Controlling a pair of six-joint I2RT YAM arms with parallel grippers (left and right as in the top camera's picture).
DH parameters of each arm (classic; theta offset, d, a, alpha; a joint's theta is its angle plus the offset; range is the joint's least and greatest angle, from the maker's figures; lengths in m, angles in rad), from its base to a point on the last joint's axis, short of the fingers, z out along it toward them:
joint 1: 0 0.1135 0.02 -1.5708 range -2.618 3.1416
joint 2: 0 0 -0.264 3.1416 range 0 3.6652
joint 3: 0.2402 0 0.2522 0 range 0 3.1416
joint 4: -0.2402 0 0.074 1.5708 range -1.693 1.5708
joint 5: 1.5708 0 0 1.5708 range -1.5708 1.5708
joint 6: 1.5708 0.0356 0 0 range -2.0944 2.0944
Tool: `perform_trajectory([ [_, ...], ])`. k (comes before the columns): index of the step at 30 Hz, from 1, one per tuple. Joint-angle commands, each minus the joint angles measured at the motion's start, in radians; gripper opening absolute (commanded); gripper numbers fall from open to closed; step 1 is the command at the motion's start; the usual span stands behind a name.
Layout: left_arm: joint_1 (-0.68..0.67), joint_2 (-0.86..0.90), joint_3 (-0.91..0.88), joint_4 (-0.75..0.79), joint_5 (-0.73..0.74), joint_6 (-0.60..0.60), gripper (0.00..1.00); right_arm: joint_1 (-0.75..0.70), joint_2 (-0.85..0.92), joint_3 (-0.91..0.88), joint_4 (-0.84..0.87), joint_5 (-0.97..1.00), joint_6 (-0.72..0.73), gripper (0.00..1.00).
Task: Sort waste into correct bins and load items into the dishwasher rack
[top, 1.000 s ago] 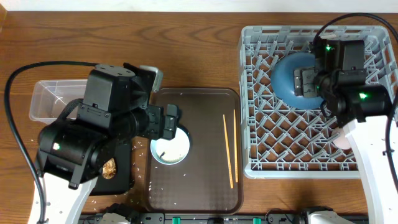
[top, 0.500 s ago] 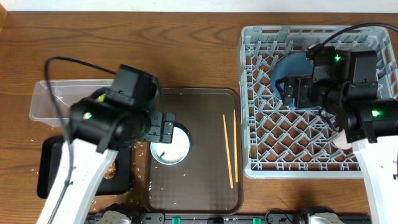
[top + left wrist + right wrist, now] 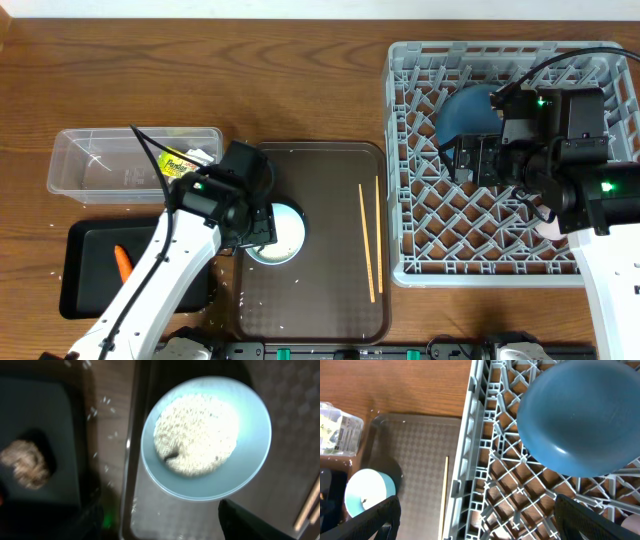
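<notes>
your left arm [image 3: 150, 280] comes up from the near left edge and slants over the black tray [image 3: 85, 290] to the brown tray [image 3: 320, 290]. the wrist is bent so the left gripper [image 3: 160, 512] looks straight down. it hangs over the cup [image 3: 205, 437], which stands on the left part of the brown tray with rice [image 3: 195, 435] in it. in the wrist view its fingers [image 3: 245, 522] stand apart at the lower edge with nothing between them. the cup lies just past the tips, not inside the jaws. loose grains [image 3: 107, 400] are scattered along the brown tray's rim and on the wood beside it.

the brown lump [image 3: 25, 462] and the carrot [image 3: 123, 262] lie in the black tray. the wrapper [image 3: 182, 160] sits at the right end of the clear tub [image 3: 90, 165].

your right arm [image 3: 605, 290] rises from the near right corner and reaches over the rack [image 3: 420, 240]. its forearm folds back so the right gripper [image 3: 477, 505] faces down and to the left, above the lattice. its jaws are spread wide, one finger at each lower corner of the wrist view, and they are empty. the plate [image 3: 580, 415] rests among the pegs in the far part of the rack, rounded underside up, just beyond the fingertips. you cannot tell whether they touch it.

the chopsticks [image 3: 368, 240] lie side by side on the right of the brown tray, near the rack's wall.
</notes>
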Motion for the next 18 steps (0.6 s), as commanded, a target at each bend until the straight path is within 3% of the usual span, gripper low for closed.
perform_trajectory([
  [1,-0.003,-0.001,-0.03,0.036,0.027,-0.022,0.71,0.015,-0.011,0.009,0.0,-0.011,0.011,0.91],
  [4,-0.016,-0.001,-0.03,0.087,0.162,0.093,0.7,0.015,-0.011,0.009,0.0,-0.011,0.011,0.92],
  [7,-0.069,0.002,-0.031,0.095,0.136,0.192,0.7,0.015,-0.011,0.009,0.0,-0.011,0.011,0.92],
  [12,-0.126,0.019,-0.031,0.095,0.06,0.192,0.7,0.015,-0.011,0.009,0.0,-0.011,0.02,0.92],
  [15,-0.113,0.037,-0.031,0.057,-0.103,0.083,0.71,0.015,-0.011,0.009,-0.009,-0.012,0.023,0.92],
  [18,-0.069,0.051,-0.031,0.082,-0.105,0.076,0.71,0.015,-0.011,0.008,-0.019,-0.012,0.022,0.93],
])
